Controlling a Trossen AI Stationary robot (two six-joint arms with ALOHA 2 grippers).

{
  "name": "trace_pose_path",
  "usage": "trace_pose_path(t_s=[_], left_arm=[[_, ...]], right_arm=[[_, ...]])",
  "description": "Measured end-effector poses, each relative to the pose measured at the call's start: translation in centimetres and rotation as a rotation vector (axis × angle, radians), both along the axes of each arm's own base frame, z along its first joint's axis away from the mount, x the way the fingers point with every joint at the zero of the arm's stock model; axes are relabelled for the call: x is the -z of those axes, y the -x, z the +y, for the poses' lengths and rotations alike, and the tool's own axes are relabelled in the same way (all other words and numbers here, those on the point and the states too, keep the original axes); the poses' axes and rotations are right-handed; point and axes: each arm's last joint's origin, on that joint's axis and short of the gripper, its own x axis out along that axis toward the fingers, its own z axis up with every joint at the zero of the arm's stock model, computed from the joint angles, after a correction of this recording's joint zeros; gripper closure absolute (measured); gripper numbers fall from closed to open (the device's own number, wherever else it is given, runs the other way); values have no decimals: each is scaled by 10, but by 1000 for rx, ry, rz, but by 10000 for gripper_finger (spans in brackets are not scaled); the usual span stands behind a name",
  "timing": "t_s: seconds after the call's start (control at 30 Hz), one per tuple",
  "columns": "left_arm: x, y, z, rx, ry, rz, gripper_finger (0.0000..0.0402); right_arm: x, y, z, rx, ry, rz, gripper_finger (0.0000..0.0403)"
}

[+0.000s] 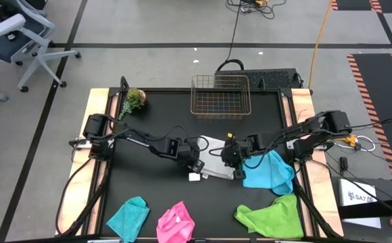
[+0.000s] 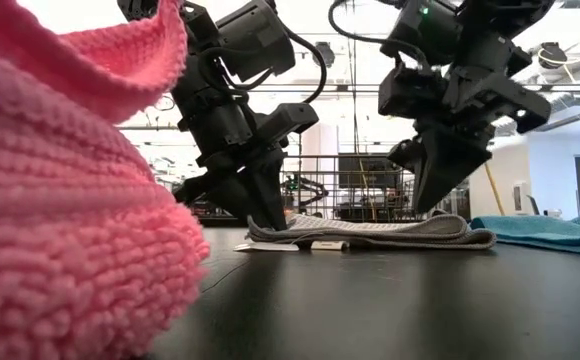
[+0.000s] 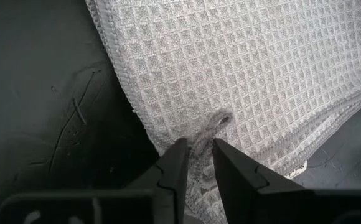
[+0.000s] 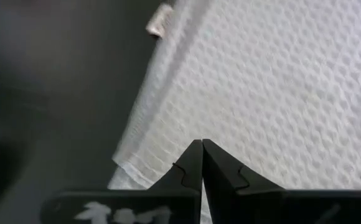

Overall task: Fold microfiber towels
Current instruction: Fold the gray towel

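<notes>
Nearest the low camera, the hot pink towel (image 2: 60,190) is lying bunched at the front edge of the tabletop (image 1: 155,185), with the teal towel (image 1: 128,217) and lime green towel (image 1: 272,216) sitting along that same edge, all three unfolded. Farther in, at the middle, the white towel (image 1: 216,162) is lying flat and partly folded. The left gripper (image 3: 198,163) is pinching a small pucker of it near one edge, its fingers closed on the weave. The right gripper (image 4: 201,163) is hovering just above the towel's other side, its fingers shut on nothing.

Such a thin pinch is probably risking a slip if the arm lifts, letting the fold fall open. With the right side unheld, a pull could drag the whole towel toward the sky blue towel (image 1: 269,172) lying just beside it. The wire basket (image 1: 220,96) and small plant (image 1: 134,98) are standing well beyond.
</notes>
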Motion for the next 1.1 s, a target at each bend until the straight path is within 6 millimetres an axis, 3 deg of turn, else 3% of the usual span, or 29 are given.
trace_pose_path(t_s=[0.3,0.83,1.1], left_arm=[[0,0,0,0,1,0,320],[0,-2,13,6,-12,-14,320],[0,-3,12,10,-16,-24,320]], right_arm=[[-3,13,-4,146,26,109,391],[-4,22,-4,660,-210,257,233],[-4,22,-2,841,-358,326,213]])
